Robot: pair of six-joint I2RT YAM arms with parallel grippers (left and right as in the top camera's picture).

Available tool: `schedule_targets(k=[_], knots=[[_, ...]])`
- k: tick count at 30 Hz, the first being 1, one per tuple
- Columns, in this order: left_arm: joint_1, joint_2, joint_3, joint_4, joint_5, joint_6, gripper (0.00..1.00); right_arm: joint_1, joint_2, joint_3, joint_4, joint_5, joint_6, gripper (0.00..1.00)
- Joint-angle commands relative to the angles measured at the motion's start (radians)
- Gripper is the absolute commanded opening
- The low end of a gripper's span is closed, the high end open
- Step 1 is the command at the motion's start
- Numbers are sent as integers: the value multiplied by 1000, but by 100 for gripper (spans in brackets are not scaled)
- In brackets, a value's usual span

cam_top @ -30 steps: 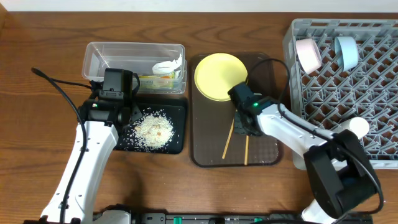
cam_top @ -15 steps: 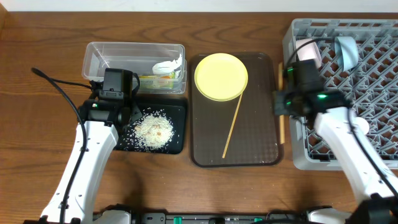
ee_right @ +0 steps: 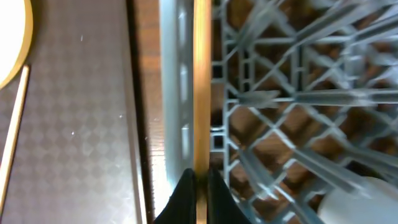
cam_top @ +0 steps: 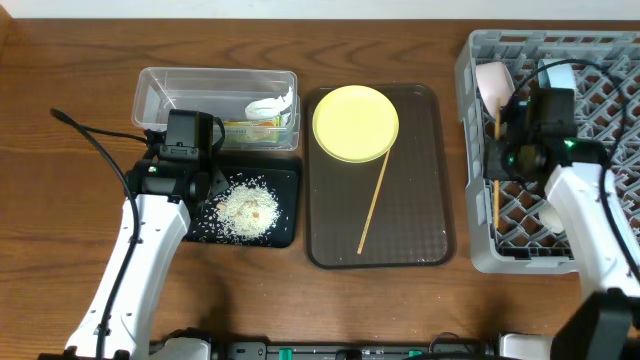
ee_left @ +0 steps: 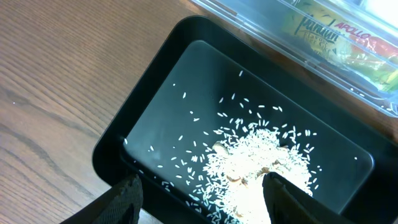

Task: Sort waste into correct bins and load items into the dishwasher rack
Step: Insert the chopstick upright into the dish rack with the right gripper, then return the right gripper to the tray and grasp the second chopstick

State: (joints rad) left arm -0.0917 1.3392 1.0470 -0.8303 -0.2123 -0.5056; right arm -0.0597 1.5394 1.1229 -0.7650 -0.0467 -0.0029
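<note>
My right gripper is shut on one wooden chopstick, which hangs lengthwise just inside the left wall of the grey dishwasher rack. The other chopstick lies on the brown tray below the yellow plate. In the rack are a pink bowl, a blue bowl and a white cup. My left gripper hovers open over the black tray of rice.
The clear tub behind the black tray holds the printed wrapper and a white crumpled scrap. Bare wooden tabletop surrounds the bins, the brown tray and the rack.
My right arm has carried one chopstick from the brown tray rightward to the rack's left wall. The left arm has not moved.
</note>
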Motion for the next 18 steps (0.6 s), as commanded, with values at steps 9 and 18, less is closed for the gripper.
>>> schedule_targets(k=[9,18], knots=[[5,7,4,-3,-5,-16,65,11,-24,73,34,-68,67,41],[5,7,4,-3,-5,-16,65,259,-5,57,39,-142,173,42]])
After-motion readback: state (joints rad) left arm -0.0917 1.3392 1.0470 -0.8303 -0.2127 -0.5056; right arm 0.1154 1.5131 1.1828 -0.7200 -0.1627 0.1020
